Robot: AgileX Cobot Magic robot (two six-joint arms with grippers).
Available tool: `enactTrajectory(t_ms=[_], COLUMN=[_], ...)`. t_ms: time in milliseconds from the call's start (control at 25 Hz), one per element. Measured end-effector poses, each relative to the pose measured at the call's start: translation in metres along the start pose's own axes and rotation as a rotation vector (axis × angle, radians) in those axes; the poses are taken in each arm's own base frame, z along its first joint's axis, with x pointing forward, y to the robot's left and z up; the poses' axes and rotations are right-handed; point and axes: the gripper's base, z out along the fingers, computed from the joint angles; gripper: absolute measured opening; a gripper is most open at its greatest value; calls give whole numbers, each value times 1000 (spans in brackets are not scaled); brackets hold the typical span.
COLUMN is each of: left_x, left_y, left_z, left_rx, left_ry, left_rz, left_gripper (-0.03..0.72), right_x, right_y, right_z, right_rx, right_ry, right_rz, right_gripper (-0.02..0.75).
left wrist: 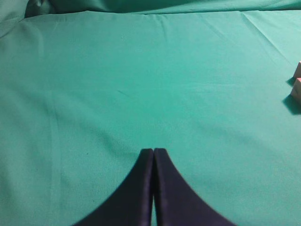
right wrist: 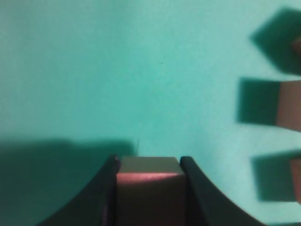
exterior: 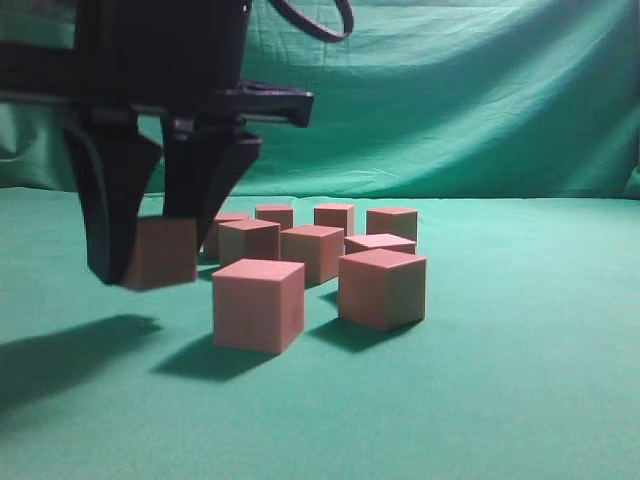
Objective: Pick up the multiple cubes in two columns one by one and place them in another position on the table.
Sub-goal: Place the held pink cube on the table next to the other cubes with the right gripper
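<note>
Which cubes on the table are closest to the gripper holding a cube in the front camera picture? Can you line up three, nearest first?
Counting from the right gripper with its held cube:
1. The front left cube, just right of the gripper.
2. The front right cube, further right.
3. The middle left cube, behind the front left one, toward the backdrop.

the right gripper hangs above the table, fingers pointing down, clamped on a cube. the left gripper has its fingers pressed together, holding nothing.
</note>
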Motion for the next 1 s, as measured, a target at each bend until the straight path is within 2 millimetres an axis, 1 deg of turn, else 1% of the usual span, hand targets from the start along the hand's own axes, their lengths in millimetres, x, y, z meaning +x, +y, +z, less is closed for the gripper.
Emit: enactTrajectory(t_ms=[80, 400, 600, 920, 1000], left_x=[0, 0, 0, 0, 0], left_y=[0, 0, 0, 0, 0], left_z=[0, 0, 0, 0, 0], left_rx=[0, 0, 0, 0, 0], left_ry=[0, 0, 0, 0, 0], left_rz=[0, 0, 0, 0, 0], left_gripper=[0, 0, 0, 0, 0], right_x=[1, 0, 0, 0, 0], right_y=[0, -2, -2, -2, -2], right_z=[6, 20, 20, 20, 20], right_rx=[4, 26, 27, 28, 28], right_ry=[11, 4, 5, 5, 8], right_rz=[1, -6, 30, 41, 41], right_gripper=[253, 253, 253, 253, 343])
